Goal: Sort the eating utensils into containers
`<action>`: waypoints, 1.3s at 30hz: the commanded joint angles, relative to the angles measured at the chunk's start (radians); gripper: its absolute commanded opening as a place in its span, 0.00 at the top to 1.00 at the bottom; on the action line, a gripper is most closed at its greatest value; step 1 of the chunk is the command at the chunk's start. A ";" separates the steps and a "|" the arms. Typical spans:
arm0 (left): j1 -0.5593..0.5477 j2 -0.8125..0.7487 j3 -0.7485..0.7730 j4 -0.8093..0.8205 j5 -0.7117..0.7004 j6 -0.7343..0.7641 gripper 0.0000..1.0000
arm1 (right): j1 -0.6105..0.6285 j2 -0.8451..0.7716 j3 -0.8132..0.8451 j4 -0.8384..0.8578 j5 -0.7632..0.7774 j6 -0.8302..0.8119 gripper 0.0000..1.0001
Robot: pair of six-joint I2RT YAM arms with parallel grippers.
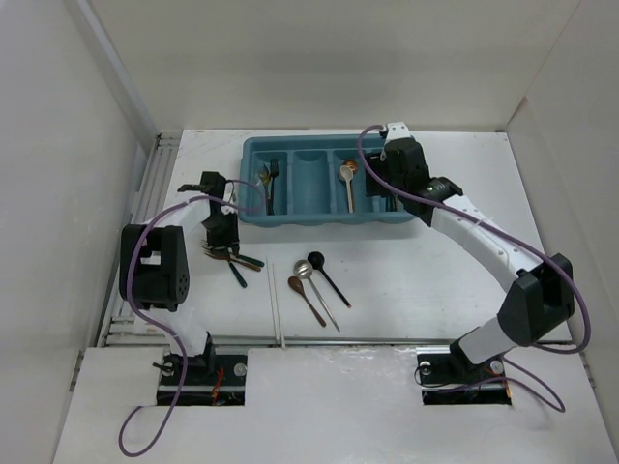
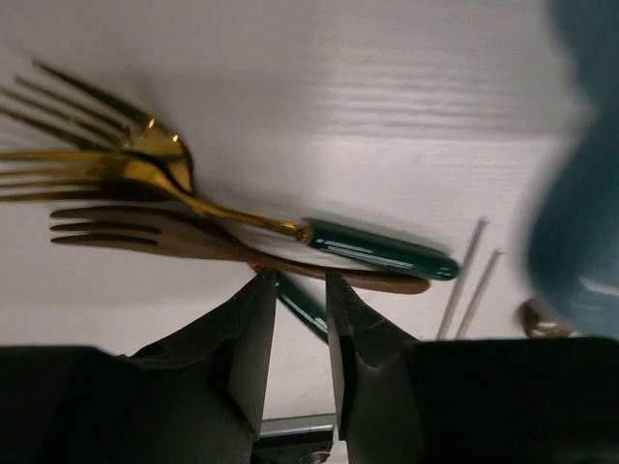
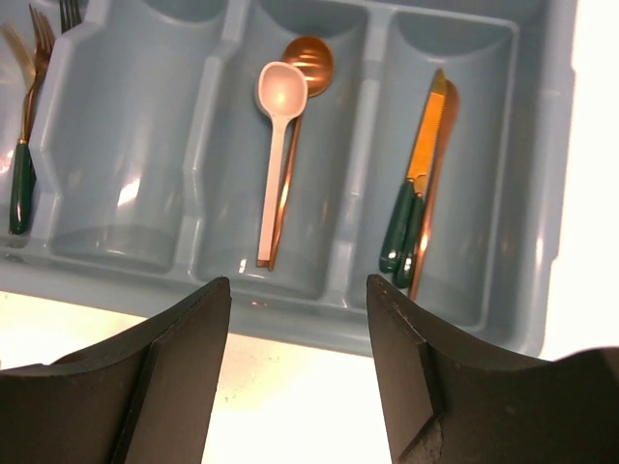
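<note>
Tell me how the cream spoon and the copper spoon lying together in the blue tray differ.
The pale cream spoon is whitish, the shiny copper metal spoon reddish. The cream spoon's handle is broad, the copper spoon's thin. The copper spoon's bowl reaches farther up the slot than the cream spoon's. Both lie lengthwise, bowls the same way, in one slot of the teal-blue plastic tray.

A white table with faint wood grain stands boxed in by plain white walls at left, back and right; a metal rail lines its left edge under even light
</note>
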 commanded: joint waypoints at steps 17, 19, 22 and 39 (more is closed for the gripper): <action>0.004 -0.058 -0.084 -0.047 0.071 -0.158 0.73 | 0.011 -0.057 0.023 -0.029 0.070 0.004 0.35; 0.004 -0.036 -0.084 -0.047 0.025 -0.158 0.72 | 0.011 -0.048 0.032 -0.029 0.080 0.004 0.35; 0.004 -0.011 -0.095 -0.047 -0.012 -0.167 0.72 | 0.011 -0.048 0.032 -0.029 0.081 0.004 0.35; 0.148 0.134 -0.092 0.009 -0.153 -0.175 1.00 | -0.007 -0.048 0.042 -0.029 0.090 0.004 0.35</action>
